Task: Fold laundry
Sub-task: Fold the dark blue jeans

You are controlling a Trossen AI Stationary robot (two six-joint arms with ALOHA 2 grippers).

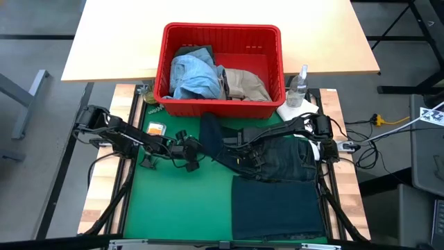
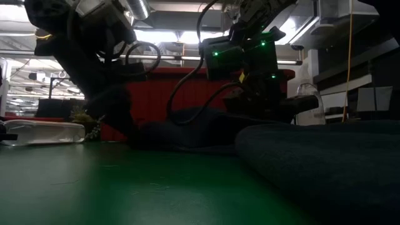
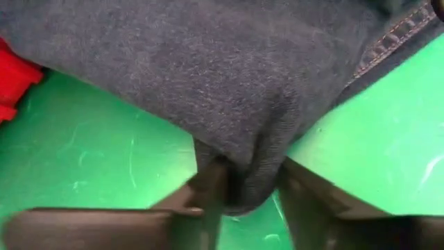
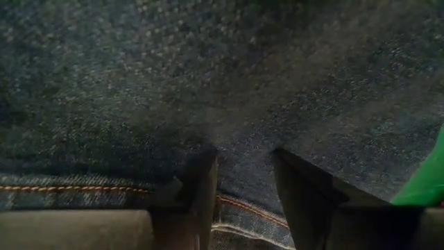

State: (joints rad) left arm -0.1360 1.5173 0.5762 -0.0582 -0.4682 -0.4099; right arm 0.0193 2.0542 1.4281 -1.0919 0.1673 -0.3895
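Observation:
The dark navy jeans (image 1: 277, 187) lie on the green mat (image 1: 180, 201), with a folded part flat at the near right and a narrow part (image 1: 209, 128) reaching toward the basket. My left gripper (image 1: 200, 148) comes in from the left and is shut on the jeans' left end. My right gripper (image 1: 243, 158) reaches in from the right, over the jeans' middle, and is open at the cloth. Light blue denim (image 1: 193, 75), a beige khaki piece (image 1: 246, 83) and a dark olive piece (image 1: 198, 51) lie in the red basket (image 1: 222, 29). My left gripper pinches a bunched fold of the jeans (image 3: 239, 173) between its two fingers, slanting down from the table's left. The cloth beyond the fingers spreads out over the mat. My right gripper comes from above, pointing down, with jeans cloth (image 4: 243, 167) between its two fingers, next to an orange-stitched seam (image 4: 236, 203). The jeans around it lie on the mat.
The red basket stands at the mat's far edge. A clear spray bottle (image 1: 298, 87) and a small white cloth (image 1: 300, 109) sit at the far right. A small orange item (image 1: 155, 129) lies at the far left. Bare green mat lies at the near left.

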